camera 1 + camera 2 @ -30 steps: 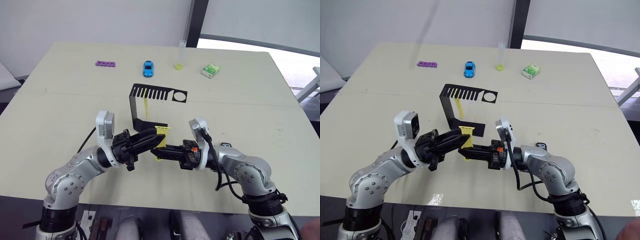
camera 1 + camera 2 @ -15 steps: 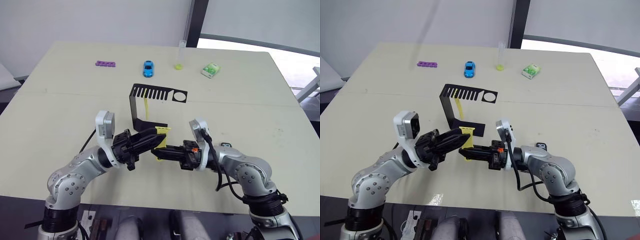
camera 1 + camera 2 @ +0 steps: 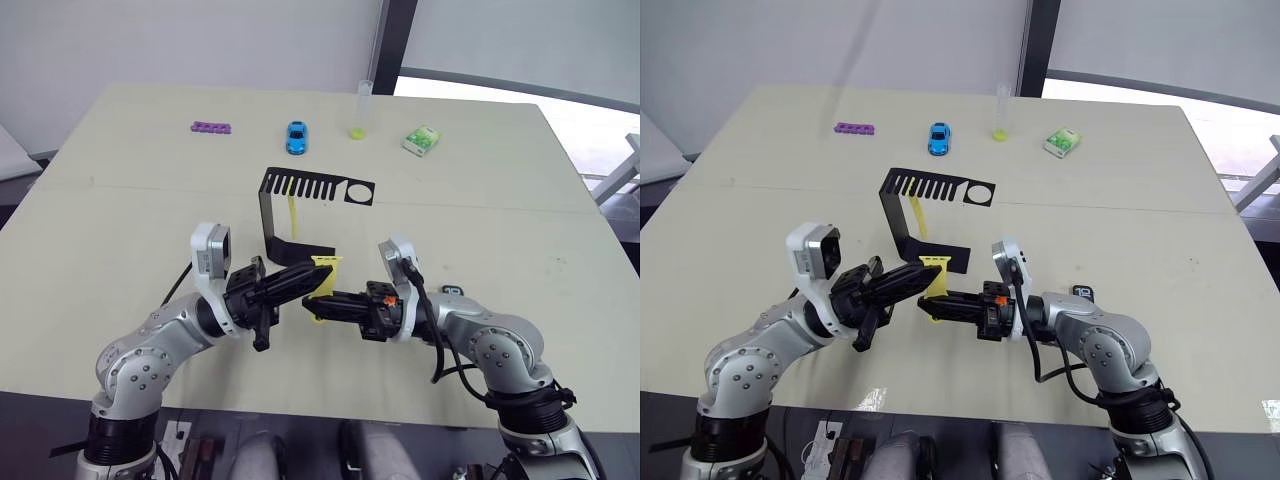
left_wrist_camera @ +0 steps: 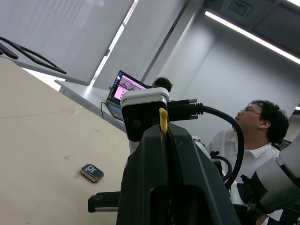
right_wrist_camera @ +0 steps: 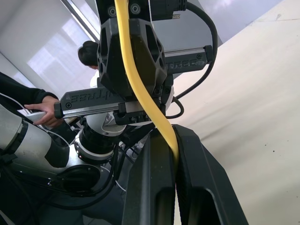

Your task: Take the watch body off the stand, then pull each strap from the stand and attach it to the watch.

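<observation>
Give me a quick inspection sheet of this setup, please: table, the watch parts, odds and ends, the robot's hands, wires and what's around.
Surface: pale beige table, seam across.
Job's things: thin black sheet-metal stand, one narrow yellow strap hanging from it; second yellow strap held between both grippers; small black watch body lying flat on the table.
Clutter: purple block strip, blue toy car, clear tube, green-white packet.
Grippers: left gripper and right gripper both shut on that strap.
Cables: black cables on both wrists.
Surroundings: seated people, an open laptop.
</observation>
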You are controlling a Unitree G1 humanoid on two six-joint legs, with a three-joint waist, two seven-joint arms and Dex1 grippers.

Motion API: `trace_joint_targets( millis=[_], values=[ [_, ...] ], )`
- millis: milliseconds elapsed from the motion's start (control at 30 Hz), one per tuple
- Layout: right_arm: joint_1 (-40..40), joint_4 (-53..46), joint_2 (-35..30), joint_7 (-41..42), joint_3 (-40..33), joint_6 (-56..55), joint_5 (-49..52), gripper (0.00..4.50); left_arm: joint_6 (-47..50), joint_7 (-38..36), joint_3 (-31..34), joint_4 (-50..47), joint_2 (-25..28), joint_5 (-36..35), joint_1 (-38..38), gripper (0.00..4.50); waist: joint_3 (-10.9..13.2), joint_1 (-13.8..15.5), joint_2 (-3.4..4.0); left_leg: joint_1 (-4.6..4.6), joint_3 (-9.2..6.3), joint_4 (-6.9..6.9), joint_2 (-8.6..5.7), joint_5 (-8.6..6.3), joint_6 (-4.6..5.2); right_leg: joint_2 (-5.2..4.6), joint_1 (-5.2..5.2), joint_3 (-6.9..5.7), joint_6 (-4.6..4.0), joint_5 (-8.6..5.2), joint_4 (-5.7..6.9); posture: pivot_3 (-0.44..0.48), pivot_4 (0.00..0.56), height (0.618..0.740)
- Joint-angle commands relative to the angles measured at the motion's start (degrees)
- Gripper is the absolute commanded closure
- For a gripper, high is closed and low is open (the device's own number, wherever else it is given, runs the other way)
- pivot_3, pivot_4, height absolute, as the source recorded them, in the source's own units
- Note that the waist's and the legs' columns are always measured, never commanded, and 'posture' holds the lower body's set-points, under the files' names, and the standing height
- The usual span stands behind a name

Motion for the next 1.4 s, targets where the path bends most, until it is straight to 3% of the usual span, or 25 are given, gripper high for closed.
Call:
trace_joint_targets(
  millis=[33, 133, 167, 267, 400, 467, 533, 733, 833, 967, 1200, 1400],
  values=[
    [0.04, -2.62, -0.27, 0.37, -0.29, -0.56, 0.46, 4.5, -0.82, -0.06, 0.47, -1.36, -0.39, -1.37, -0.04, 4.47, 0.0, 0.0, 0.0, 0.0, 0.0, 0.0, 0.0, 0.0, 0.0, 0.0, 0.0, 0.0, 0.0, 0.0, -0.01, 0.0, 0.15, 0.74],
    [0.02, -2.27, -0.15, -0.56, -0.81, -1.39, -0.48, 4.5, -1.57, 0.05, 0.63, -1.39, -0.46, -0.49, -0.16, 4.47, 0.0, 0.0, 0.0, 0.0, 0.0, -0.01, 0.0, 0.0, 0.0, 0.0, 0.0, 0.0, 0.0, 0.0, -0.01, 0.0, 0.15, 0.74],
    [-0.12, -2.29, -0.7, -0.64, -1.66, -1.13, -0.07, 4.18, -2.11, 0.38, 1.07, -1.3, -0.52, -0.22, -0.65, 4.5, 0.0, 0.0, 0.0, 0.0, 0.0, -0.01, 0.0, 0.0, 0.0, 0.0, 0.0, 0.0, 0.0, 0.0, -0.01, 0.0, 0.15, 0.74],
    [-0.16, -2.71, -2.14, -0.54, -3.01, -0.7, 0.54, 3.04, -3.25, 0.93, 1.76, -1.34, -0.36, 0.48, -1.35, 4.5, 0.0, 0.09, 0.0, -0.01, 0.0, -0.01, 0.0, 0.0, 0.01, -0.01, 0.0, -0.01, 0.0, 0.0, -0.03, 0.0, 0.15, 0.74],
    [1.66, -3.98, -8.2, 0.66, -7.74, -1.47, -0.15, 0.93, -3.82, -0.06, 3.99, -2.7, 3.65, 1.76, -1.34, 4.5, 0.02, 0.21, 0.01, -0.03, -0.01, -0.03, -0.01, -0.01, 0.03, -0.01, 0.0, -0.01, 0.0, 0.0, -0.08, 0.0, 0.15, 0.74],
    [5.35, -2.89, -13.37, 2.93, -9.94, -15.45, -12.48, 0.02, -5.63, -3.23, 6.88, -3.48, 8.4, 4.76, 1.53, 4.5, 0.02, 0.19, 0.01, -0.04, -0.01, -0.09, -0.01, -0.02, 0.03, -0.01, 0.0, -0.01, 0.0, 0.0, -0.18, 0.0, 0.15, 0.74],
    [8.96, -0.65, -16.79, 4.89, -12.24, -27.57, -21.12, 0.02, -8.82, -5.07, 8.83, -3.53, 11.38, 8.82, 4.29, 4.5, 0.04, 0.18, 0.05, -0.05, 0.0, -0.24, -0.02, -0.03, 0.02, 0.01, 0.01, -0.02, 0.01, 0.01, -0.39, 0.0, 0.15, 0.74],
    [19.07, 6.29, -19.58, 3.11, -25.77, -39.98, -26.88, 0.02, -16.19, -7.44, 18.49, -0.15, 16.49, 16.87, 13.28, 4.5, 0.05, 0.24, 0.06, -0.02, 0.11, -0.63, -0.02, -0.01, 0.0, 0.06, -0.01, 0.01, 0.02, 0.01, -0.77, 0.0, 0.15, 0.74],
    [25.88, 10.54, -21.72, 3.89, -32.59, -45.91, -29.74, 0.02, -18.71, -6.92, 23.73, 2.7, 16.55, 18.94, 17.66, 4.5, 0.06, 0.37, 0.09, 0.0, 0.11, -0.77, -0.02, -0.01, 0.0, 0.05, 0.0, 0.0, 0.02, 0.01, -0.89, 0.0, 0.15, 0.74],
    [31.47, 18.46, -20.24, -1.91, -41.46, -54.56, -33.65, 0.02, -24.12, -6.6, 29.2, 8.92, 17.17, 23.99, 20.59, 4.5, 0.07, 0.26, 0.08, 0.03, 0.15, -0.73, -0.04, -0.02, 0.04, 0.03, 0.07, 0.05, 0.06, 0.02, -0.95, 0.0, 0.15, 0.74],
    [38.57, 30.15, -17.36, -6.81, -48.82, -64.25, -35.84, 0.02, -30.59, -5.64, 35.42, 18.05, 16.62, 28.4, 22.55, 4.5, 0.07, -0.04, 0.09, 0.19, 0.16, -0.9, -0.06, -0.02, 0.0, 0.0, 0.13, 0.07, 0.09, 0.05, -0.88, 0.0, 0.15, 0.74],
    [38.85, 30.86, -15.08, -9.33, -50.15, -61.37, -31.95, 0.02, -29.06, -5.02, 34.55, 14.32, 15.37, 26.97, 24.29, 4.5, 0.06, -1.07, 0.09, 0.19, 0.18, -0.87, -0.06, -0.04, -0.01, -0.07, 0.15, 0.09, 0.11, 0.06, -0.81, 0.0, 0.15, 0.74]
  ],
)
